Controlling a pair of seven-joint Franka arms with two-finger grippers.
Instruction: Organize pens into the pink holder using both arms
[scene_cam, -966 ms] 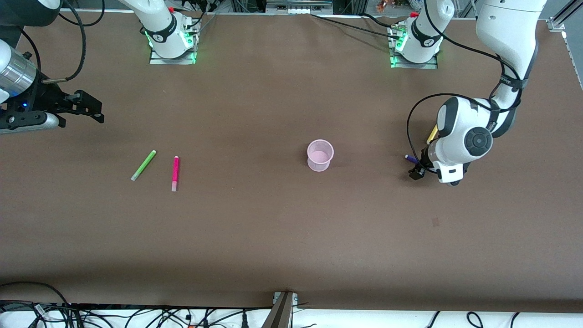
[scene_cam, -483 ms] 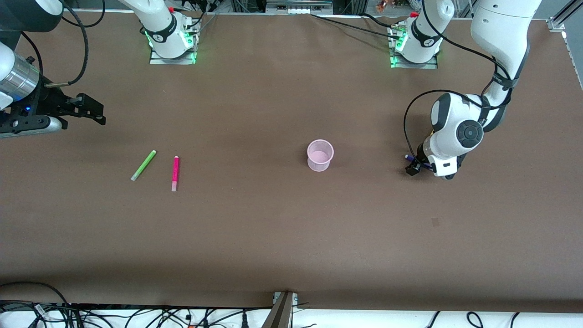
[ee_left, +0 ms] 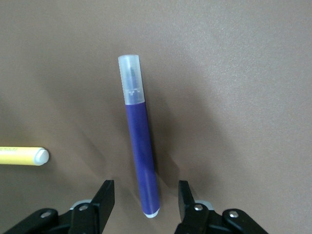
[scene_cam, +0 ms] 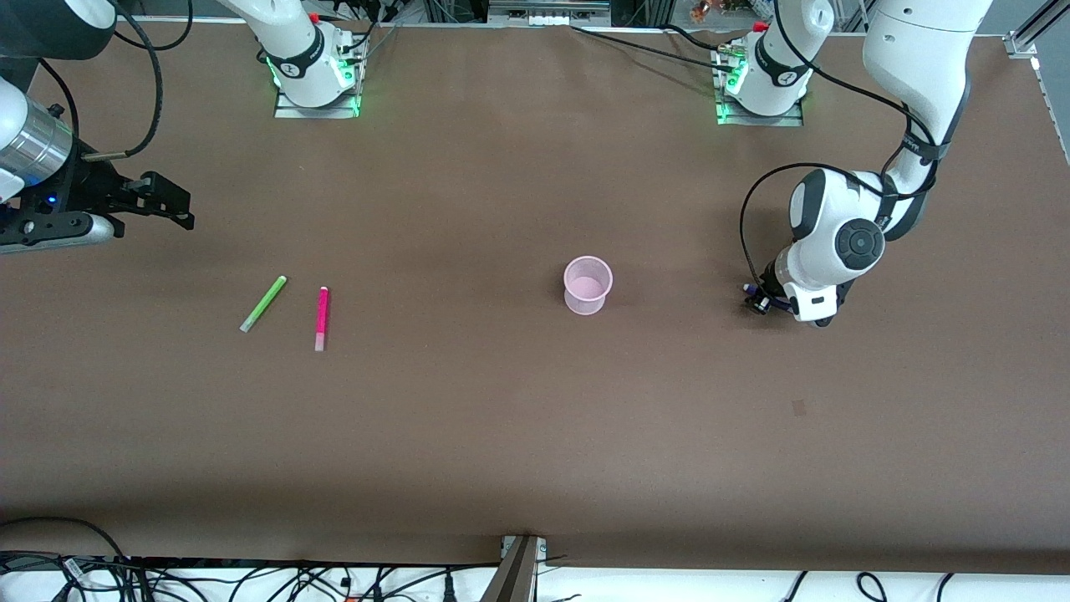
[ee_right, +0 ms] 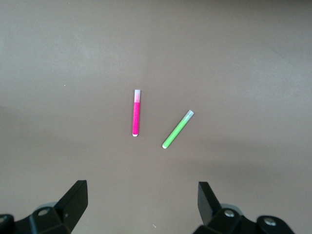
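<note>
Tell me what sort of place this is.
Probably a robotics lab workbench: two white arms bolted to a brown-covered table, cables tangled along its near edge, and pens like the purple pen laid around a pink holder.

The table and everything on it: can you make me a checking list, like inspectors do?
Surface: brown table, one small darker mark toward the left arm's end.
Job's things: pink holder upright, no pens seen inside; green pen and pink pen lying apart; purple pen lying flat; yellow pen beside it.
Clutter: nothing seen.
Grippers: left gripper open, low, fingers either side of the purple pen; right gripper open, waiting over bare table.
Cables: black ones along both arms and the table edges.
Surroundings: metal framing at the edges.
</note>
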